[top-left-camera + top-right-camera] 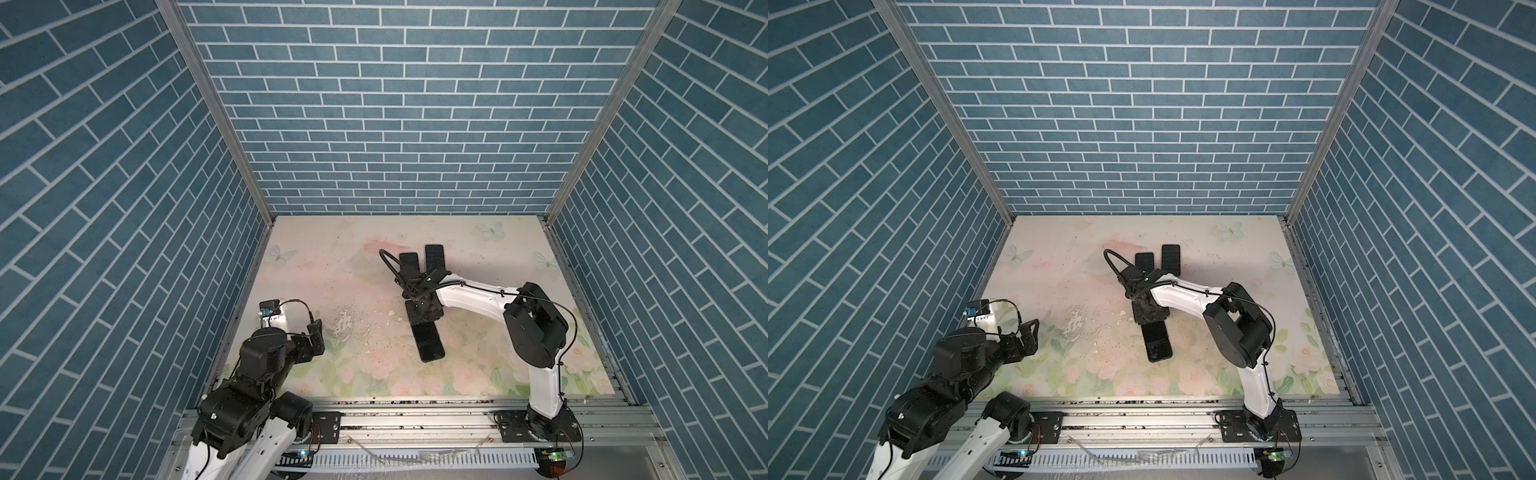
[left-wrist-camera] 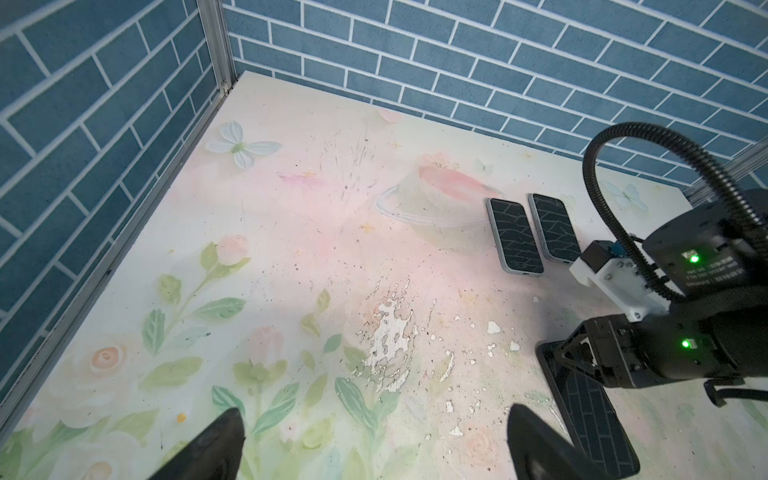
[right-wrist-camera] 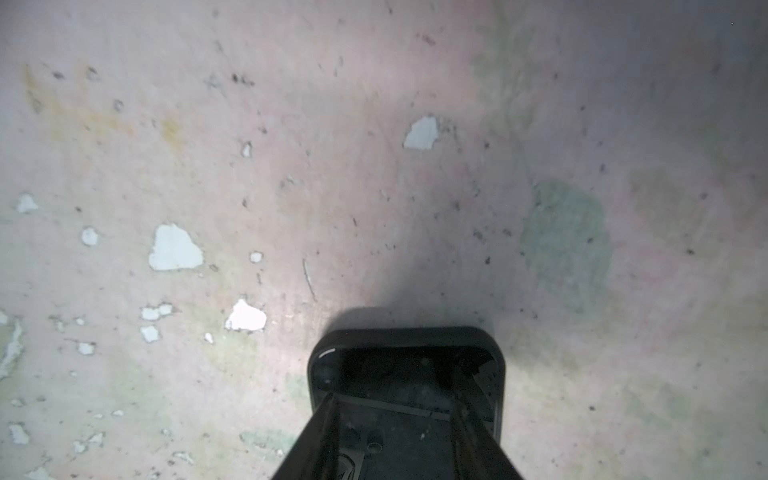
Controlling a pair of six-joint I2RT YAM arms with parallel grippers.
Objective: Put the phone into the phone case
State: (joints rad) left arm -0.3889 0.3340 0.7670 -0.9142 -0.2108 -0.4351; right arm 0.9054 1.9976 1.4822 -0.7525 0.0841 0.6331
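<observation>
A black phone case (image 1: 430, 345) (image 1: 1158, 345) lies flat at mid-table. Its rim (image 3: 407, 334) surrounds a glossy dark face (image 2: 594, 415) that mirrors the brick wall. My right gripper (image 1: 422, 318) (image 1: 1148, 316) (image 3: 395, 395) points straight down on the case's far end. Its jaws stand partly apart, tips on the glossy face inside the rim, with nothing clamped between them. Two phones with light-grey edges (image 1: 409, 262) (image 1: 434, 257) (image 2: 515, 237) (image 2: 555, 228) lie side by side behind it. My left gripper (image 1: 316, 336) (image 1: 1030, 332) (image 2: 376, 444) hovers open and empty at the left, far from all of them.
The floral table (image 1: 332, 257) has chipped white patches (image 2: 390, 336) between the two arms. Blue brick walls enclose the table at the back and both sides. A metal rail (image 1: 415, 419) runs along the front edge.
</observation>
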